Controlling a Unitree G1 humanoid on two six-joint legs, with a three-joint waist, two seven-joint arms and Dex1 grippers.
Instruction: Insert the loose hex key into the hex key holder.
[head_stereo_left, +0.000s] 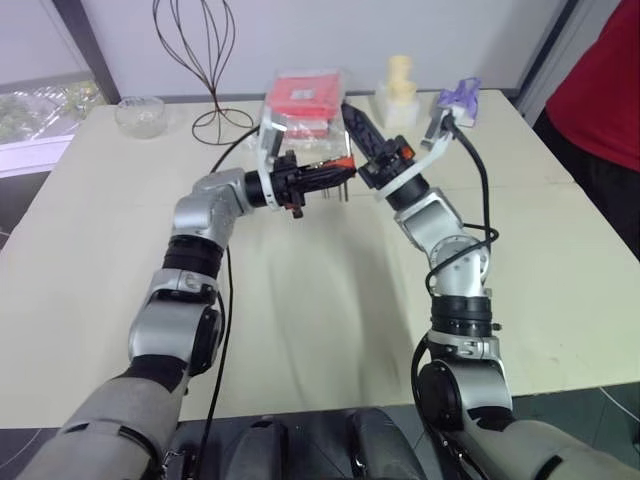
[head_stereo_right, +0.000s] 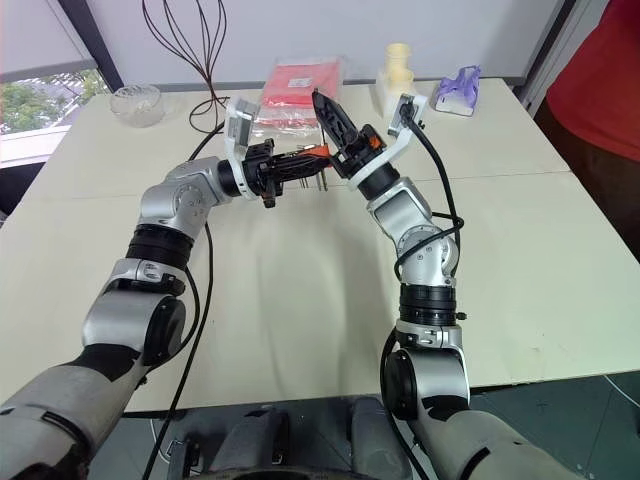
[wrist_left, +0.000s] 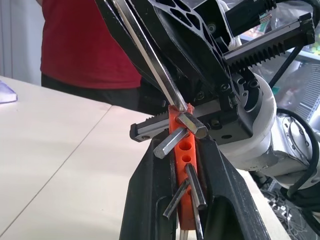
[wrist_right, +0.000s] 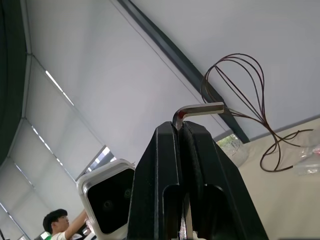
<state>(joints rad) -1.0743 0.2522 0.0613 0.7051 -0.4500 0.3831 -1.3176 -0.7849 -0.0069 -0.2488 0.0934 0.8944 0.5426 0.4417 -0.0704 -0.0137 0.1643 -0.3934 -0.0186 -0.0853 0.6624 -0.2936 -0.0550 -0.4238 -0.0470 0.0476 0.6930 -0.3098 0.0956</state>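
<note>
Above the middle of the table, my left gripper (head_stereo_left: 335, 176) is shut on the hex key holder (wrist_left: 183, 150), a small red-orange block with short grey keys sticking out of it. The holder (head_stereo_right: 315, 153) is clamped between the two black fingers (wrist_left: 150, 200). My right gripper (head_stereo_left: 352, 112) points up and away, shut on the loose hex key (wrist_left: 150, 55). The key's bent end (wrist_right: 200, 109) pokes out past the fingertips. In the left wrist view its long shaft slants down, and its lower tip meets the top end of the holder.
At the back of the cream table (head_stereo_left: 330, 320) lie a red packet in clear plastic (head_stereo_left: 308, 95), a brown wire stand (head_stereo_left: 200, 60), a glass bowl (head_stereo_left: 138, 112), a cream figurine (head_stereo_left: 398, 85) and a purple object (head_stereo_left: 458, 100). A person in red (head_stereo_left: 600, 80) stands at the far right.
</note>
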